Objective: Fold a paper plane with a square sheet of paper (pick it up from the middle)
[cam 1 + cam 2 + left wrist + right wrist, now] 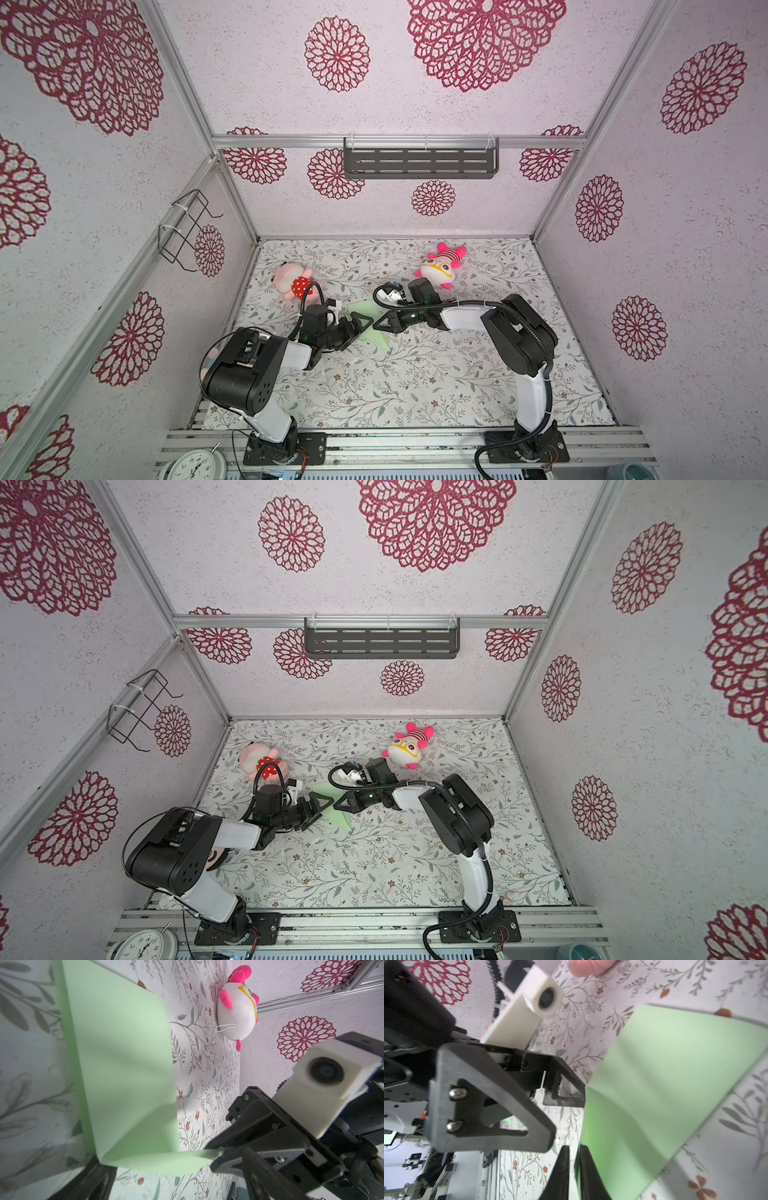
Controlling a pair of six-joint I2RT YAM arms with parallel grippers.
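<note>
The pale mint-green sheet of paper (378,343) (340,820) is folded along a centre crease into a narrow pointed shape and sits mid-table between both grippers. My left gripper (359,332) (318,810) (182,1184) is wide open and straddles the paper (124,1064), one fingertip touching its edge. My right gripper (376,326) (337,806) (573,1148) meets it from the right. Its jaws stand a narrow gap apart, and the edge of the paper (664,1084) lies in the gap against one finger. Part of the sheet stands up off the table.
A pink plush in a red dotted dress (293,282) lies at the back left. A white and pink plush with yellow glasses (440,268) (236,1012) lies at the back right. A dark shelf (419,160) hangs on the back wall and a wire rack (187,232) on the left wall.
</note>
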